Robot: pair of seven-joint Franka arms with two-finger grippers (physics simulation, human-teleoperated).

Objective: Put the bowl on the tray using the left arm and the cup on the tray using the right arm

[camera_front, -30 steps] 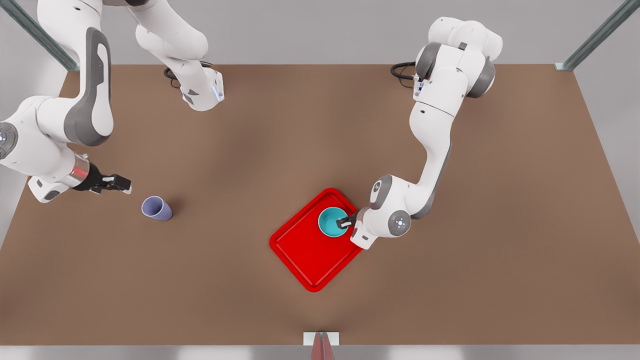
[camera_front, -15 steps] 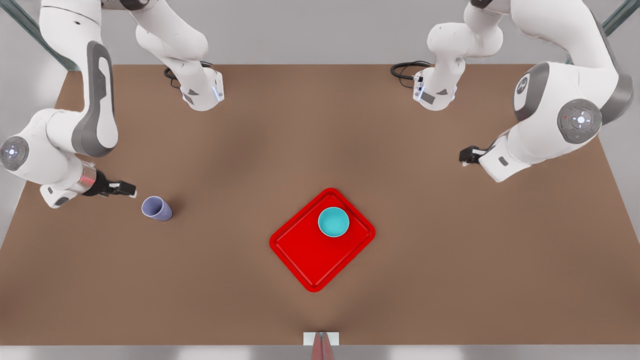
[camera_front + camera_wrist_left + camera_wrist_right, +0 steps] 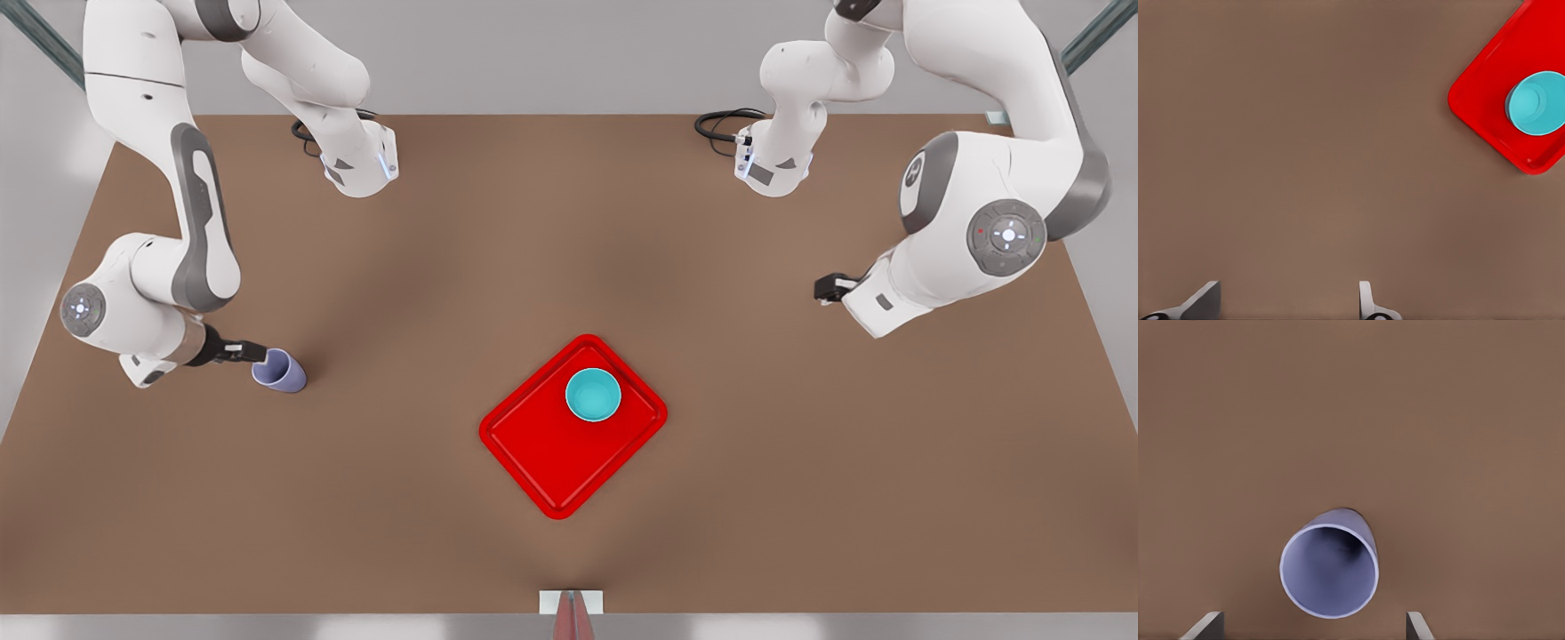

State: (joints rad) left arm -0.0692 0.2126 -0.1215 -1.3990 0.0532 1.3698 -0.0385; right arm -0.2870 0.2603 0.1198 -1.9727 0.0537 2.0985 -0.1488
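The teal bowl (image 3: 593,395) stands upright on the red tray (image 3: 542,453), in the tray's far corner. The left wrist view shows the same bowl (image 3: 1537,103) and tray (image 3: 1485,93) from a distance. My left gripper (image 3: 825,287) hangs open over bare table at the front view's right, far from the tray; its fingertips (image 3: 1365,300) are wide apart. The lavender cup (image 3: 280,372) stands upright on the table at the front view's left. My right gripper (image 3: 252,351) is open right beside the cup's rim. The cup (image 3: 1329,570) sits just ahead of its spread fingertips (image 3: 1417,623).
Both arm bases (image 3: 360,164) (image 3: 773,169) stand at the table's back edge with black cables (image 3: 716,124). A small white and red marker (image 3: 571,604) sits at the front edge. Brown table (image 3: 400,498) lies open around the tray.
The left gripper let go of the bowl on the tray and drew back to the front view's right. The right gripper moved toward the cup and reached its rim.
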